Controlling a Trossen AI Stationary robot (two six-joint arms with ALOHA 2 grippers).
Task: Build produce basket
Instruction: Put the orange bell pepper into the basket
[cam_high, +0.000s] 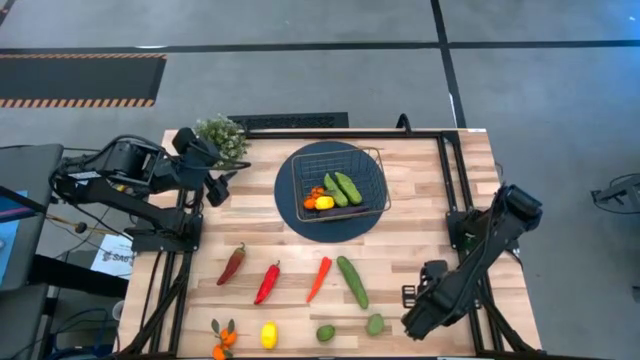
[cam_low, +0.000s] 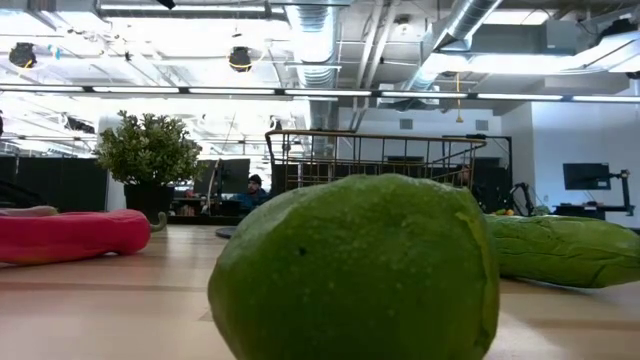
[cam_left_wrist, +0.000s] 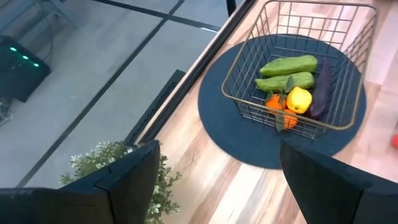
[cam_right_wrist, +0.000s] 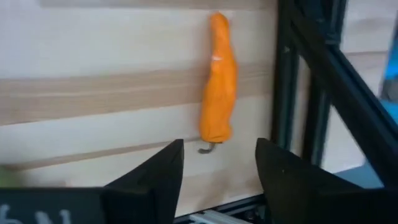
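The wire basket (cam_high: 336, 180) stands on a dark blue disc (cam_high: 300, 212) at the table's far middle. It holds two cucumbers (cam_left_wrist: 287, 73), a lemon (cam_left_wrist: 299, 99), two tangerines (cam_left_wrist: 275, 103) and an eggplant (cam_left_wrist: 322, 90). More produce lies along the near side: red peppers (cam_high: 267, 283), an orange pepper (cam_high: 318, 278), a cucumber (cam_high: 352, 281), limes (cam_high: 374, 324), a lemon (cam_high: 268, 335) and tangerines (cam_high: 223, 338). My right gripper (cam_high: 410, 297) hangs open, pointing down, right of the limes; the orange pepper (cam_right_wrist: 219, 87) lies beyond its fingers. My left gripper (cam_high: 215, 186) waits open beside the plant.
A bushy potted plant (cam_high: 222, 138) stands at the far left corner, close to my left gripper. Black frame rails (cam_high: 445, 170) run along the table's sides and its near edge (cam_right_wrist: 298, 93). Bare wood lies between the disc and the row of produce.
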